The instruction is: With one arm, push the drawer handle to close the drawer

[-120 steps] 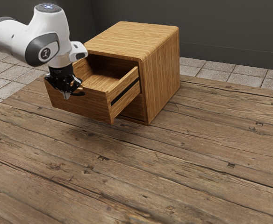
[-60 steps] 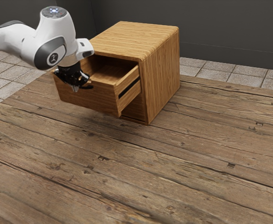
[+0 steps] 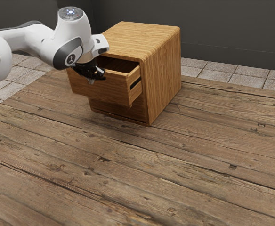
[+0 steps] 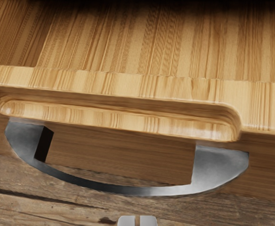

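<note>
Firstly, exterior view: one white jointed arm, entering at the upper left of the frame, its hand inclined down toward the center. Item, one black gripper, left of the upper center, at the outer face of the drawer. Item, one wooden drawer, upper center-left of the frame, partly open, its front standing out from the cabinet and part of its hollow interior showing; a dark groove runs along its visible side. Item, one box-shaped cabinet, upper center, wood-grained, with rounded upper edges; a lower front panel lies beneath the open drawer. Item, one table of worn brown planks, spanning the lower part of the frame and bearing the cabinet. Background: pale floor tiles at upper right and upper left, with a dark gray wall above. Wrist view: one metal handle, bow-shaped, its two broad ends meeting the drawer front, beside a long rounded recess in the front's edge. Fingers: two, pale-tipped, pressed together with a thin seam between, nothing pinched; located near the middle of the handle's curve, on its outer side. Contact with the handle: cannot be told.
</note>
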Robot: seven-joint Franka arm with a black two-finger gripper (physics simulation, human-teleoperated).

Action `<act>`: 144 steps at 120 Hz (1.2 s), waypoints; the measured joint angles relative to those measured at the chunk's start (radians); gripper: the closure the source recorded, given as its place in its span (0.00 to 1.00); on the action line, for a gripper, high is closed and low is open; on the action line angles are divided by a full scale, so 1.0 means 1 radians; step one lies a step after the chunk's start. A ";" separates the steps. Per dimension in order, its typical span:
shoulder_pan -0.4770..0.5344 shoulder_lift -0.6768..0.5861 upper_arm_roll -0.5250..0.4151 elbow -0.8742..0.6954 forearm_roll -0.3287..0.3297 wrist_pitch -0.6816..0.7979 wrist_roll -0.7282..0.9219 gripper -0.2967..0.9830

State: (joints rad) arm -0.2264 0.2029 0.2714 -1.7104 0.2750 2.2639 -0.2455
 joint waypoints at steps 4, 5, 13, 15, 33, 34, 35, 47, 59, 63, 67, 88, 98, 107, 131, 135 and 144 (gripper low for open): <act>0.000 0.010 0.000 0.012 0.000 0.004 0.002 0.85; 0.001 0.013 -0.001 0.015 0.000 0.005 0.003 0.85; 0.010 0.043 -0.004 0.051 0.000 0.013 0.007 0.85; 0.012 0.054 -0.004 0.065 0.000 0.015 0.008 0.85; 0.039 0.126 -0.020 0.150 -0.001 0.028 0.019 0.85; 0.043 0.128 -0.022 0.151 -0.001 0.030 0.020 0.85; 0.046 0.130 -0.025 0.153 -0.001 0.031 0.021 0.85; 0.089 0.161 -0.065 0.190 -0.001 0.043 0.027 0.85; 0.097 0.198 -0.074 0.236 -0.001 0.051 0.034 0.85; 0.101 0.207 -0.074 0.245 -0.001 0.053 0.037 0.85; 0.111 0.216 -0.085 0.255 -0.001 0.056 0.040 0.85; 0.163 0.251 -0.139 0.300 -0.001 0.080 0.059 0.85; 0.166 0.268 -0.148 0.322 -0.001 0.087 0.069 0.85; 0.195 0.279 -0.180 0.338 0.000 0.091 0.077 0.85; 0.208 0.221 -0.192 0.270 0.007 0.078 0.083 0.85; 0.205 0.185 -0.193 0.236 0.006 0.069 0.085 0.85; 0.188 0.082 -0.192 0.154 0.004 0.037 0.087 0.85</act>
State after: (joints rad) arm -0.0388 0.2846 0.0793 -1.5564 0.2789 2.3006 -0.1586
